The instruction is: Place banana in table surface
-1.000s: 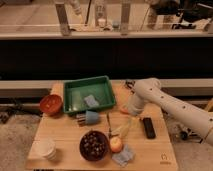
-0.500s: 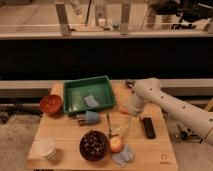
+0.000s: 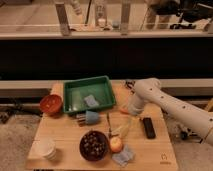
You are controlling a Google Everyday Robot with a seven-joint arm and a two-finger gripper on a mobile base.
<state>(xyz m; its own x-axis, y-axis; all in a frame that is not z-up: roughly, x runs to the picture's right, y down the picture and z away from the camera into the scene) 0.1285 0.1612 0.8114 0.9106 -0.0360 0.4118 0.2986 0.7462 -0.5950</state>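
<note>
The banana [image 3: 124, 130] is pale yellow and slender. It lies at a slant on the table surface [image 3: 65, 132], between the black bar and the dark bowl [image 3: 94, 145]. My gripper [image 3: 131, 117] is at the end of the white arm [image 3: 150, 92], which reaches in from the right. It is right at the banana's upper end, and I cannot tell if it touches the fruit. A round red-yellow apple [image 3: 116, 145] sits just below the banana. A small orange piece [image 3: 123, 111] lies left of the gripper.
A green tray [image 3: 72, 97] holding a blue-grey item stands at the back. A red bowl [image 3: 51, 104] is at the left and a blue cup [image 3: 90, 117] lies on its side. There are also a white cup [image 3: 46, 148], a black bar [image 3: 148, 127] and a blue-grey packet [image 3: 123, 156].
</note>
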